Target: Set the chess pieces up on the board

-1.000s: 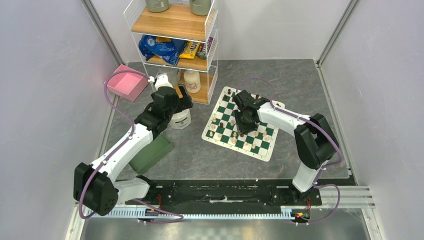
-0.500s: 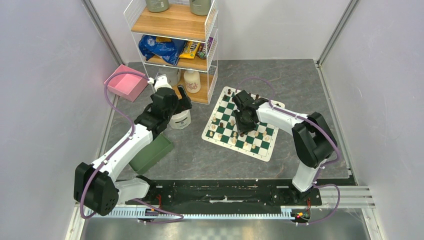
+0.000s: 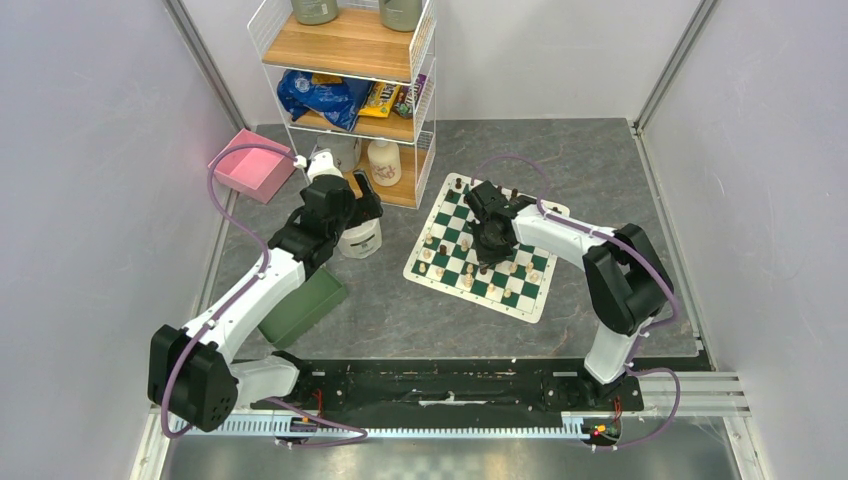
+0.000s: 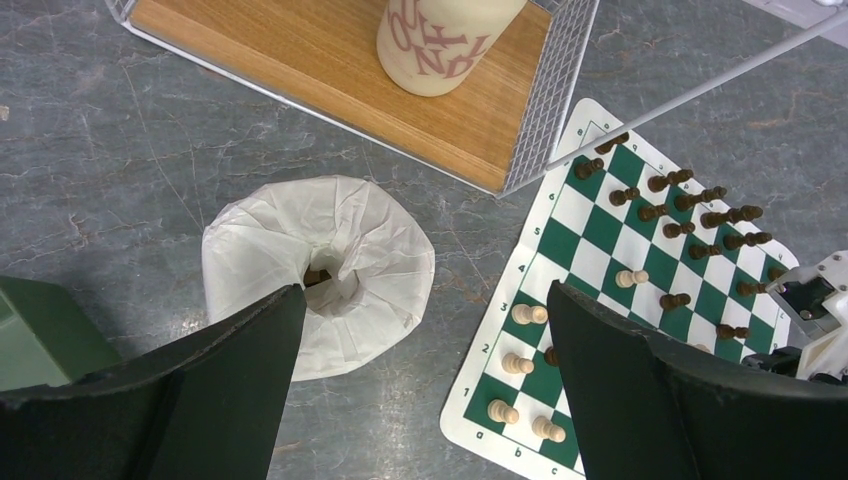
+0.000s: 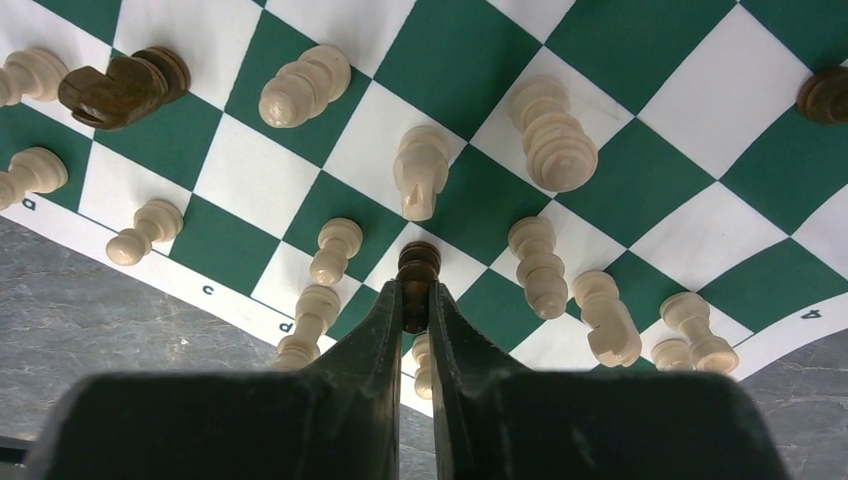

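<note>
Dark brown piece (image 5: 418, 262): pinched at the neck between the right fingers (image 5: 375, 330), over the board (image 5: 640, 170) near its lettered edge, cream pieces (image 5: 545, 265) on either side. Board lies flat on the grey surface (image 3: 600, 170), right of the wire shelf (image 3: 350, 45). Left fingers (image 4: 230, 370) spread wide above the toilet roll (image 4: 330, 255).
</note>
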Action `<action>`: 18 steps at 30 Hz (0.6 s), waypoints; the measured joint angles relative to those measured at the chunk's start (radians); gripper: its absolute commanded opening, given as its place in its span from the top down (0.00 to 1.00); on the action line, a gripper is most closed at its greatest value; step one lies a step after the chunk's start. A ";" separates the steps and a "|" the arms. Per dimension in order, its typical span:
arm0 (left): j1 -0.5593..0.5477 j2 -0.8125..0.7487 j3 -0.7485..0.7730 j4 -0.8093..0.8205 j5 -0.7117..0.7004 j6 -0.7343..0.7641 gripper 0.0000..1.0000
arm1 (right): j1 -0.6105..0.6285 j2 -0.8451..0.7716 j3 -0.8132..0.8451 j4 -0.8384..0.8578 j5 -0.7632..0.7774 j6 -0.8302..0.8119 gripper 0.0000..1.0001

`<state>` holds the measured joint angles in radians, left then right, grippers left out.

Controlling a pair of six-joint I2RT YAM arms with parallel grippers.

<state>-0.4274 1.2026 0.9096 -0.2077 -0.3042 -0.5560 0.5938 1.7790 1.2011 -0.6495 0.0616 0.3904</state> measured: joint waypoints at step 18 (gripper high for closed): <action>0.008 -0.001 0.000 0.000 0.020 0.000 0.02 | -0.164 -0.245 0.098 -0.063 0.088 -0.014 0.87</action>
<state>-0.4198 1.2018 0.9092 -0.2073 -0.2844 -0.5560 0.4301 1.5341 1.2987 -0.7120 0.1493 0.3763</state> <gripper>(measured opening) 0.978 0.168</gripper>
